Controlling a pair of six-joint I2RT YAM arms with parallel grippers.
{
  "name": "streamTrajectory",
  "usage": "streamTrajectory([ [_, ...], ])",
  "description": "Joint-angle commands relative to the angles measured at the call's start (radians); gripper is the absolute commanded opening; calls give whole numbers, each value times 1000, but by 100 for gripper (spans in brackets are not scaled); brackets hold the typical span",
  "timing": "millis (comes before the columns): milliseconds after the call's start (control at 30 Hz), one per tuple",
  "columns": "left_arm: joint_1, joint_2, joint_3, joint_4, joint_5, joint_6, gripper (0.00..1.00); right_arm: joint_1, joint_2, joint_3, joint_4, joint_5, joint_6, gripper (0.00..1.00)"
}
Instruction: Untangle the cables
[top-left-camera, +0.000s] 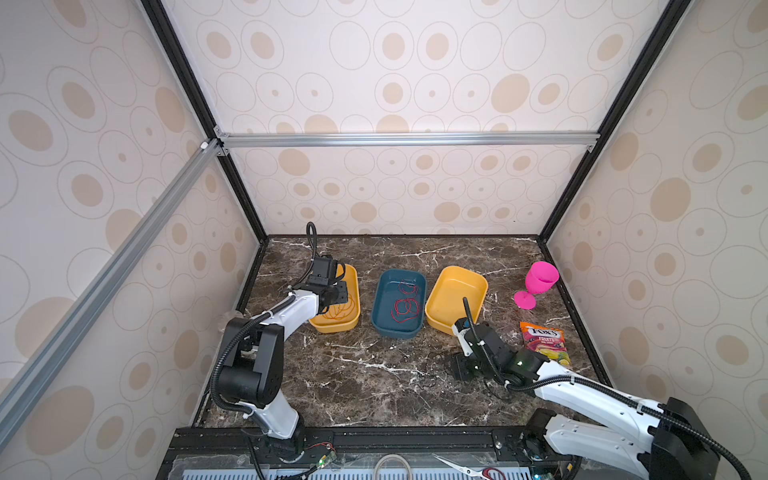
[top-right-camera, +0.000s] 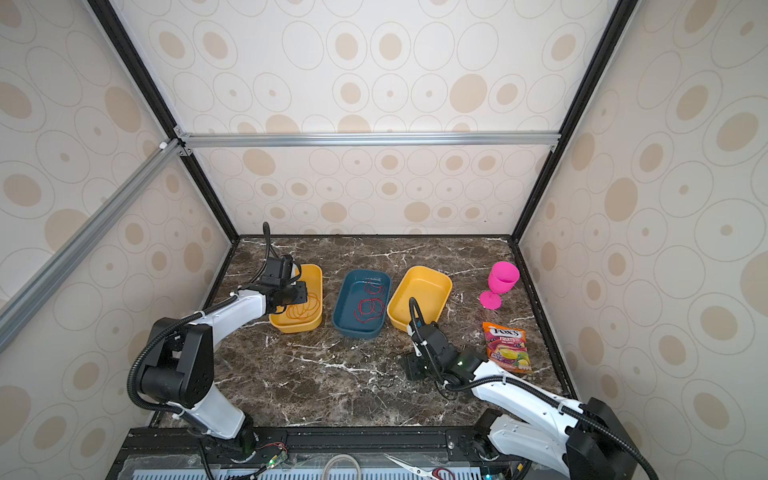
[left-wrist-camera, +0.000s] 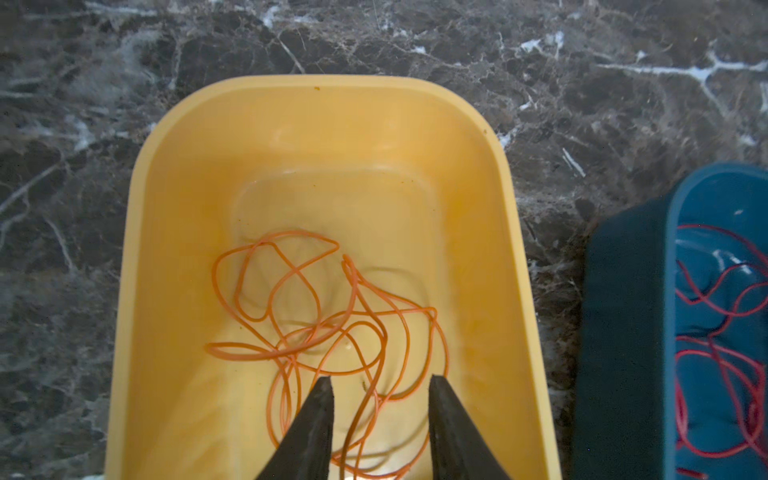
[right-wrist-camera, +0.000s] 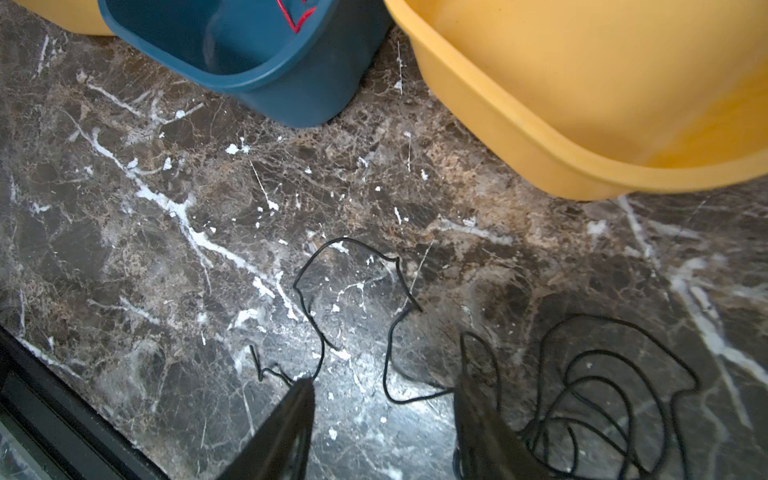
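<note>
Black cable (right-wrist-camera: 598, 352) lay right at our right gripper (right-wrist-camera: 386, 379), its jaws apart; our left gripper (left-wrist-camera: 380, 377), apart too, was far off.

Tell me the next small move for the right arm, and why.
Probably lower the right gripper and close on the black cable: its jaws stand open over that strand, which lies loose on the marble table near the empty yellow tray.

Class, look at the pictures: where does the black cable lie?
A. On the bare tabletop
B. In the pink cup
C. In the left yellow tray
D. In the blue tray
A: the black cable lies loose on the marble tabletop, outside every tray.
</note>
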Motion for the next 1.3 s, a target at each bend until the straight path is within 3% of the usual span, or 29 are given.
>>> streamTrajectory([
  [0, 8, -62, 39, -24, -42, 15, 47, 1, -3, 20, -54, 29, 11, 56],
  [133, 8, -128, 27, -55, -81, 58, 60, 1, -25, 51, -114, 84, 33, 56],
  [267, -11, -184, 13, -89, -76, 86, 62, 1, -30, 80, -178, 144, 47, 57],
  [367, -44, -227, 2, -82, 5, 95, 64, 1, -28, 84, -181, 147, 56, 58],
  [533, -166, -258, 6, -95, 74, 91, 63, 0, -5, 82, -133, 112, 68, 57],
  [700, -289, -287, -41, -50, 98, 35, 63, 0, 63, 125, -71, 0, 36, 56],
  [933, -442, -340, -178, 92, 232, -25, 62, 1, 151, 172, -104, 37, 44, 54],
  [1133, -562, -337, -323, 286, 416, -52, 62, -2, 108, 159, -117, 70, 70, 55],
  [1267, -627, -266, -348, 339, 446, -28, 62, -16, 74, 151, -151, 64, 79, 55],
])
